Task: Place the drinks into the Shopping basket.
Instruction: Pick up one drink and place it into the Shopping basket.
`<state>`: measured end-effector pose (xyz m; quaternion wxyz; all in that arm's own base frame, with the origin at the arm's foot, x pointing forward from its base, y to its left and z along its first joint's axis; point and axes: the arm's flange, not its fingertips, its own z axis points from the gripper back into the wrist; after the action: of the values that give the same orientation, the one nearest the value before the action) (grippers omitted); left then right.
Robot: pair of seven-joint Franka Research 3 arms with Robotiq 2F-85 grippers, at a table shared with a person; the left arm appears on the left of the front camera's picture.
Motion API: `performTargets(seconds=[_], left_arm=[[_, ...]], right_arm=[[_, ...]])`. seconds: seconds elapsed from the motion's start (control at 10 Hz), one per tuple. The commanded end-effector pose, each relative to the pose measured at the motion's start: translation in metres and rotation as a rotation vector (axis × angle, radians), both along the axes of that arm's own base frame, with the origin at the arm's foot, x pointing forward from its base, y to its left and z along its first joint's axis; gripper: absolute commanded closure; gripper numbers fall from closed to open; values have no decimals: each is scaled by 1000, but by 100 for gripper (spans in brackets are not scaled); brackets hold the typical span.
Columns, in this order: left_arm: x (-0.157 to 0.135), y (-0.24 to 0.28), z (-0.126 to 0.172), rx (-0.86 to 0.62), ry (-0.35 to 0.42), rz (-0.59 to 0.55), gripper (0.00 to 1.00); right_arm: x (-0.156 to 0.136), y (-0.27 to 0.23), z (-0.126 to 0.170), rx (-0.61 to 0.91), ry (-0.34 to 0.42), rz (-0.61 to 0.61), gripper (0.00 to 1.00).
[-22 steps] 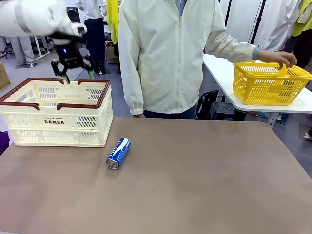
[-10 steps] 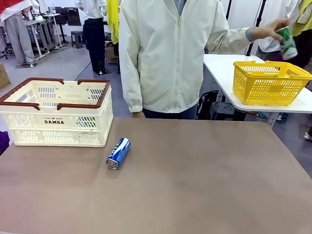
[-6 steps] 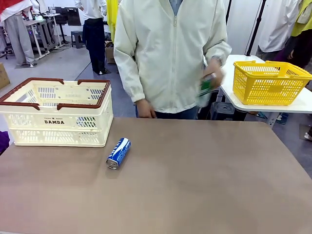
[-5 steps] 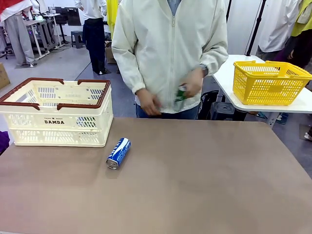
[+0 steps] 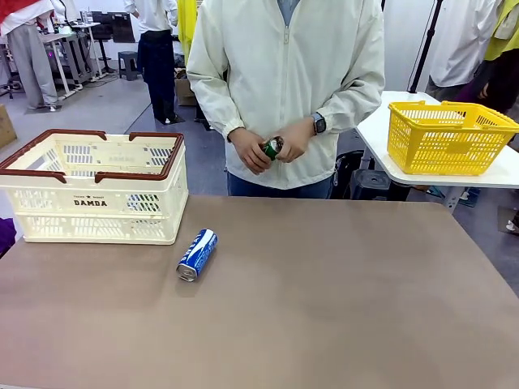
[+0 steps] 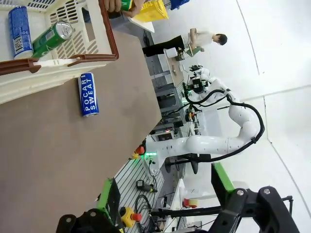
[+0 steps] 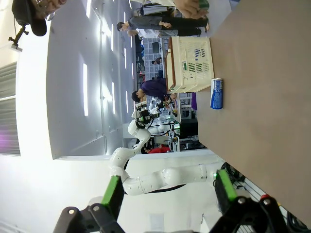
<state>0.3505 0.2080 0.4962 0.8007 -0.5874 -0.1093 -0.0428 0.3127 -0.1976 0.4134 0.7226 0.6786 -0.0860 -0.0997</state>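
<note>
The brown worktop [image 5: 324, 308] stretches ahead of both robot hands. Far beyond the left hand [image 6: 164, 189] stands the Shopping basket [image 6: 34, 80], with an inner blue can [image 6: 19, 29] and an inner green can [image 6: 51, 38] lying in it. The loose blue can [image 6: 88, 93] lies just outside its wall. Farther off, the person's hands [image 5: 250, 151] clasp the held green can [image 5: 272, 147]. The left hand and right hand [image 7: 167, 190] both gape wide, holding nothing.
</note>
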Motion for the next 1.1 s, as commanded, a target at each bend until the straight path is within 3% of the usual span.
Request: performTargets(seconds=[0.0, 0.1, 0.2, 0.4, 0.6, 0.8, 1.0], left_arm=[[-2, -42, 24, 45, 90, 82, 0], [-9, -102, 40, 183, 122, 49, 0], [-16, -161, 47, 295, 104, -7, 0], [-9, -265, 38, 539, 57, -46, 0], [2, -325, 19, 656, 40, -142, 0], [24, -256, 34, 496, 109, -126, 0], [-6, -122, 42, 254, 87, -183, 0]], right_arm=[[-2, -1, 4, 1, 4, 9, 0], [-2, -1, 4, 1, 4, 9, 0], [-2, -1, 4, 1, 4, 9, 0], [-2, -1, 4, 1, 4, 9, 0], [-2, -1, 4, 1, 4, 9, 0], [-2, -1, 4, 1, 4, 9, 0], [-2, -1, 4, 1, 4, 9, 0]])
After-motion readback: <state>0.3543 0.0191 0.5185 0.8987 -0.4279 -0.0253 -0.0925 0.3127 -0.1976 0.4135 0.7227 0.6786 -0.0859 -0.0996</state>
